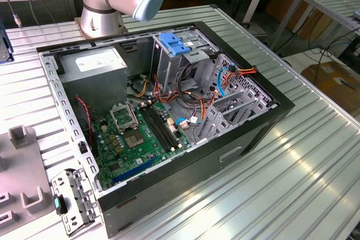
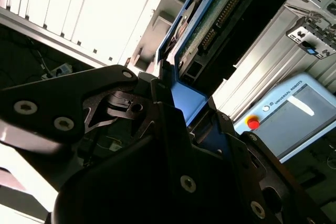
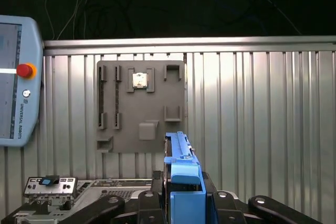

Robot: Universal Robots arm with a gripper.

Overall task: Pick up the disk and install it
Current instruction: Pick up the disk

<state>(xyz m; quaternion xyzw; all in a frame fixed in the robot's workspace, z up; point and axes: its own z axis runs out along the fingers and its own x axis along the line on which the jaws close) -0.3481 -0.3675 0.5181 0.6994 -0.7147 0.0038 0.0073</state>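
The disk (image 3: 178, 169) stands on edge between my fingers, its blue plastic side rail facing the first wrist view. My gripper (image 3: 181, 199) is shut on it, one black finger on each side. In the second wrist view the disk (image 2: 220, 19) shows its circuit-board side and connector end, with a blue rail running down into my gripper (image 2: 191, 103). The disk is held in the air above the ribbed metal table (image 3: 262, 119). In the exterior view the open computer case (image 1: 264, 116) lies on that table, with a drive cage (image 1: 185, 63) at its far side.
A blue handle piece (image 1: 175, 43) sits on top of the drive cage. A grey power supply box (image 1: 93, 63) fills the case's far corner. A grey fixture plate (image 3: 140, 106), a metal bracket (image 3: 50, 186) and a teach pendant (image 3: 16, 82) lie on the table.
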